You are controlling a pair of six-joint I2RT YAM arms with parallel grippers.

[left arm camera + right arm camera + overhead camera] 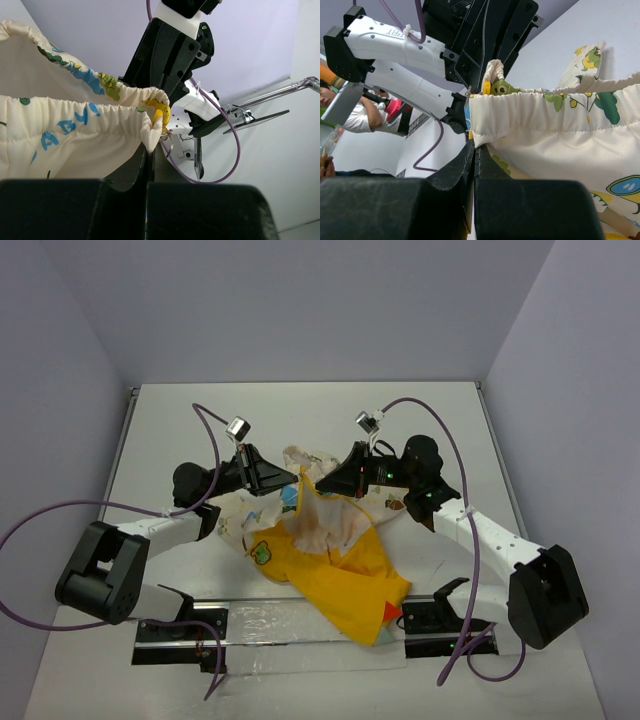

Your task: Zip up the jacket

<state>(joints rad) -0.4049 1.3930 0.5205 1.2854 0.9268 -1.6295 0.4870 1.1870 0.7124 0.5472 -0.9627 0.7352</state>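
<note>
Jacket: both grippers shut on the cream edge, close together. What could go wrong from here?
1. Slip: the left gripper and right gripper each pinch only a thin corner of cream hem on the jacket; a pull may free it.
2. Collision: in the top view the grippers sit nearly tip to tip.
3. The yellow body lies bunched on the table, so the edges may twist.

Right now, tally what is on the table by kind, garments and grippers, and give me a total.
Garments: 1, the jacket
Grippers: 2, the left gripper and the right gripper, each shut on the jacket's cream hem
Total: 3
</note>
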